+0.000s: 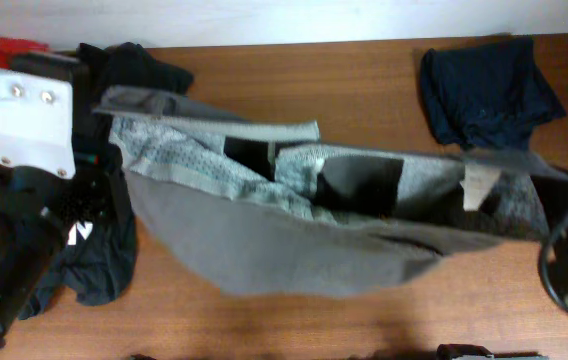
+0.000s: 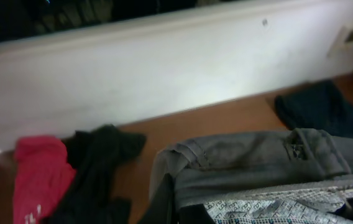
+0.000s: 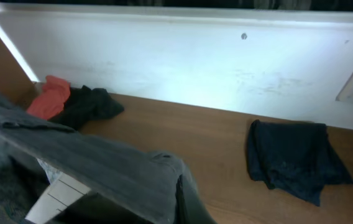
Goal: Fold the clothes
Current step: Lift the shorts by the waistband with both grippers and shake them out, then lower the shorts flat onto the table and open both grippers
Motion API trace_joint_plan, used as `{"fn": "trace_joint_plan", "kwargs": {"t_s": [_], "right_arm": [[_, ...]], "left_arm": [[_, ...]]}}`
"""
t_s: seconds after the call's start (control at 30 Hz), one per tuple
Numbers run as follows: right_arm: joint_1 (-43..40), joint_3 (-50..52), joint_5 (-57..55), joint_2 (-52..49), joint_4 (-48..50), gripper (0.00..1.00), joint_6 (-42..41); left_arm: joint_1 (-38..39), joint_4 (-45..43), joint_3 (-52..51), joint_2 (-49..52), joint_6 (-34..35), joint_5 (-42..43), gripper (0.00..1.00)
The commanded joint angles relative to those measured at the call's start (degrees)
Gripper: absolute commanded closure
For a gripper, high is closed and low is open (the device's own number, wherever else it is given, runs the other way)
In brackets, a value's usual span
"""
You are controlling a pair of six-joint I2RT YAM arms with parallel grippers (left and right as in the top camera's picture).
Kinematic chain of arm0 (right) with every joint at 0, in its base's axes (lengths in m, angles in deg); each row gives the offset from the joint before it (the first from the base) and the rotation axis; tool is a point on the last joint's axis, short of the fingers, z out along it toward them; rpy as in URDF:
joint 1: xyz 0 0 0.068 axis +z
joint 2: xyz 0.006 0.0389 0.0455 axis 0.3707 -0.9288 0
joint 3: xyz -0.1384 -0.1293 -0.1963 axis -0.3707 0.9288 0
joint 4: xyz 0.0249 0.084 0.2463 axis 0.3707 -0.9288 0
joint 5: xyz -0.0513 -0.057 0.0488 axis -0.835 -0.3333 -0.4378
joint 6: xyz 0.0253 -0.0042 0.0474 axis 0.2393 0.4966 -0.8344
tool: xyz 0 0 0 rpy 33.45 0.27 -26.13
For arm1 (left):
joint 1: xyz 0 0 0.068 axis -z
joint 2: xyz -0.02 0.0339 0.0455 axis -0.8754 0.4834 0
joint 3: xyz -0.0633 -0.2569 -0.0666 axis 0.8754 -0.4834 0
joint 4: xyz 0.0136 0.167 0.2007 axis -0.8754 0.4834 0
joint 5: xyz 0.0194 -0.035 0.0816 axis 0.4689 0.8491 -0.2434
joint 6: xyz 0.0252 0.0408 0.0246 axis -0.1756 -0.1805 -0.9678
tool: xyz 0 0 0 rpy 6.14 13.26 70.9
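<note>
Over table, wide, perhaps cotton shorts

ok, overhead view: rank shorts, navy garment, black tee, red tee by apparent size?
1. shorts, by far the largest.
2-3. navy garment and black tee look alike; the tee is partly under the arm, so unranked.
4. red tee, only a sliver showing.

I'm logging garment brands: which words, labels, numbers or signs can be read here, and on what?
No text can be read.
On the black tee, a white print: blurred, unreadable.
Inside the shorts, a white tag: too small to read.
On the red tee, white marks: blurred, unreadable.
</note>
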Motion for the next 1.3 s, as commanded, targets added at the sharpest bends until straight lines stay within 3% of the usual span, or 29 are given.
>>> {"fn": "trace_joint_plan", "kwargs": {"t_s": [0.0, 0.37, 0.7, 1.27], "right_arm": [[-1.9, -0.4, -12.7, 0.7, -0.4, 0.96, -2.7], [-1.9, 5.4, -13.5, -9.3, -3.1, 0.96, -2.8], [-1.9, 6.1, -10.3, -30.3, -0.3, 0.96, 0.5], [1.6, 6.1, -5.1, -57.6, 24.8, 0.96, 1.7]], "left_arm": [[-2.4, 3.1, 1.0, -0.3, 2.6, -11.0, 0.99], [-2.5, 3.3, -9.2, 9.1, 3.7, -10.6, 0.99], [-2.5, -7.5, -15.6, 21.3, 3.6, -10.6, 0.99], [-5.4, -31.3, -15.7, 46.4, 3.6, -10.6, 0.99]]}}
